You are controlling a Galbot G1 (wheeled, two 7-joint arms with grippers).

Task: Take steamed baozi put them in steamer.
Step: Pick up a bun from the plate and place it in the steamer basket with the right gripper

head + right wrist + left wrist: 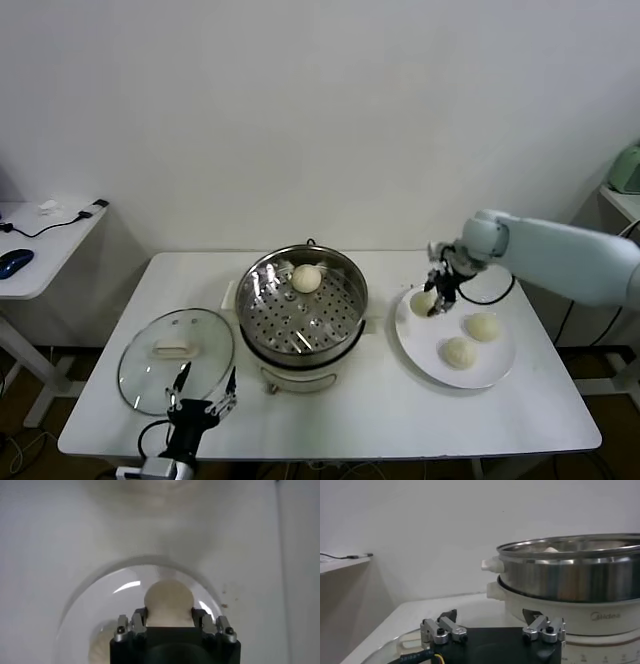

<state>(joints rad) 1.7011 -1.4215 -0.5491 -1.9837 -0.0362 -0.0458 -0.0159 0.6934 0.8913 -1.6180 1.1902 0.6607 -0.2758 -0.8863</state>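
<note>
- white table (330, 410) against pale wall
- steamer (302, 305) mid-table, one baozi (306, 278) inside
- glass lid (176, 360) left of it
- plate (494, 365), two buns
- right gripper (434, 297) pinching third bun (168, 602)
- left gripper (203, 392) spread, near lid

Shiny stainless steel on the steamer (302, 303), its perforated tray mirror-bright over a matt white plastic base. The baozi (306, 278) at twelve o'clock inside looks smooth, matt dough. Glossy white plate (494, 368); clear glass lid (176, 360); matt white table (400, 410).
</note>
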